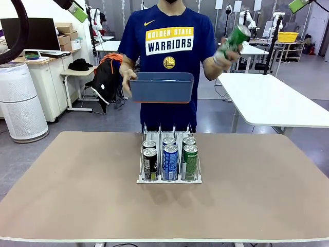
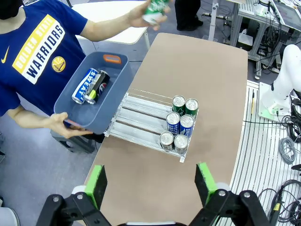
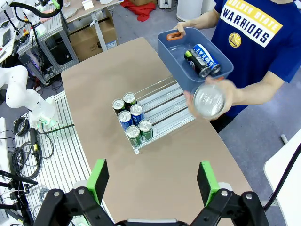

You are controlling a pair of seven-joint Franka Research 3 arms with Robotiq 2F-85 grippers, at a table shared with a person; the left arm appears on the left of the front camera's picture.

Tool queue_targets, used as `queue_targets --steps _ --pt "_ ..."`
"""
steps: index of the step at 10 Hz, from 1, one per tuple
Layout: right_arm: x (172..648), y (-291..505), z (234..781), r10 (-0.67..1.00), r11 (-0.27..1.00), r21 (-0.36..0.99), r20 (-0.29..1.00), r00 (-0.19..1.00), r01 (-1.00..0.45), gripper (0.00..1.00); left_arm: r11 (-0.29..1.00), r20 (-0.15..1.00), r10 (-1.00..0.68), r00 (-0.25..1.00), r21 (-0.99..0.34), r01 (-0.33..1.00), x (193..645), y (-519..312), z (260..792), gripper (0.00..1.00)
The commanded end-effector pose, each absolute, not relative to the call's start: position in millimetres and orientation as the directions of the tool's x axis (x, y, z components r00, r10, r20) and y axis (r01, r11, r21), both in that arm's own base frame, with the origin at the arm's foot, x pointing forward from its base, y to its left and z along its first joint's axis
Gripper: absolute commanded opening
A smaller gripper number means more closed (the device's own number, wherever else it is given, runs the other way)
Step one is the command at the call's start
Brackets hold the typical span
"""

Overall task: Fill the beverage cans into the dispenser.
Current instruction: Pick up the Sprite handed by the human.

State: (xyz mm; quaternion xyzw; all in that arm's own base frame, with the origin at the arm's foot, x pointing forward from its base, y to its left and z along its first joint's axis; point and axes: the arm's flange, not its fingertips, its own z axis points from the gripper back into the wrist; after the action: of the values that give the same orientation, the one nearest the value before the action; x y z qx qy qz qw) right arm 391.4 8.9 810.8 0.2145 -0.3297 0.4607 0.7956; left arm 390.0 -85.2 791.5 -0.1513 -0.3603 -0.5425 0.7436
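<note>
The white wire dispenser [image 1: 160,135] stands mid-table with two black, two blue and two green beverage cans [image 1: 169,162] at its front end. Behind it a person holds a dark blue tub [image 1: 162,87] in one hand and lifts a green can [image 1: 236,38] in the other. In the tub lie a blue can [image 2: 84,85] and a black can [image 2: 97,87]. My left gripper [image 2: 150,183] hangs open high above the table, well short of the dispenser [image 2: 136,117]. My right gripper [image 3: 153,181] is open too, high above the table and short of the dispenser [image 3: 164,103], with the tub [image 3: 169,54] and the green can [image 3: 209,99] beyond.
The tan table [image 1: 77,190] has wide bare room on both sides of the dispenser. A white table [image 1: 272,98] stands behind at the right, and a white air purifier [image 1: 20,103] at the far left. Arm bases and cables sit off the table's edge [image 2: 282,89].
</note>
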Motion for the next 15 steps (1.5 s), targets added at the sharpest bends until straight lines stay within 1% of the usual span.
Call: queue_targets --steps 1,15 --pt "390.7 9.1 810.7 0.588 0.488 0.045 0.722 0.366 -0.872 1.0 0.363 0.699 -0.699 0.153 0.161 0.918 389.7 -85.7 790.3 1.0" --pt "390.7 9.1 810.7 0.588 0.488 0.045 0.722 0.366 -0.872 1.0 0.363 0.699 -0.699 0.153 0.161 0.918 389.7 -85.7 790.3 1.0"
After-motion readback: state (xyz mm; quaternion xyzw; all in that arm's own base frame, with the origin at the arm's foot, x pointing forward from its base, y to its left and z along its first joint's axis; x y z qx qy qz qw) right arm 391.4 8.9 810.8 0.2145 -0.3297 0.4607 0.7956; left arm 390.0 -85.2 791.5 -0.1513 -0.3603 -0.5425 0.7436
